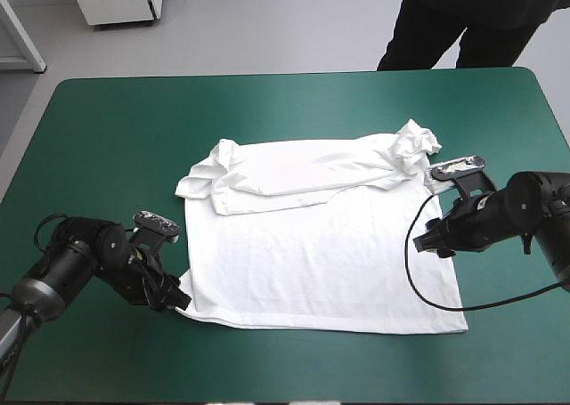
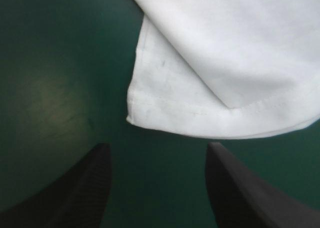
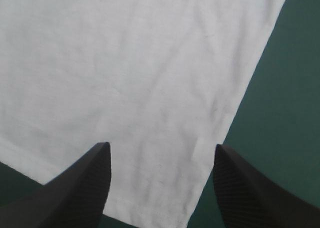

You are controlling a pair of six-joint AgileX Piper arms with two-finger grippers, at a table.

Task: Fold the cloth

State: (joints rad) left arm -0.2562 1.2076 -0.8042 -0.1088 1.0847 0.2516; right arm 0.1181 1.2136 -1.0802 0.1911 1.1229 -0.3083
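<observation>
Table with teal-green cover (image 1: 107,138), seen from above.

Left side: left gripper (image 1: 178,300), two broad black fin-shaped fingers, sits low at the near-left corner of the white short-sleeved fabric T-shirt (image 1: 321,263). Jaws released, fingers standing apart, only bare cover between them. In the left wrist view the hem corner (image 2: 150,112) lies just ahead of the fingertips, apart from them. An upper layer of cloth lies over the lower one, set back from that corner.

Middle: T-shirt is spread flat at the table's middle, hem toward the near edge. Its far part is doubled over the body as a wrinkled band. Left sleeve (image 1: 203,181) is folded in at the band's left end. Right sleeve (image 1: 417,145) is bunched in a crumpled knot at the right end.

Right side: right gripper (image 1: 427,238), same black fin fingers, is at the shirt's right side edge, about midway along it. Jaws released, fingers wide apart, grasping nothing. In the right wrist view white cloth fills the gap between the fingers and the field ahead. The shirt's edge runs slantwise past one finger, with teal-green cover beyond it. Cannot tell whether the fingertips touch the cloth.
</observation>
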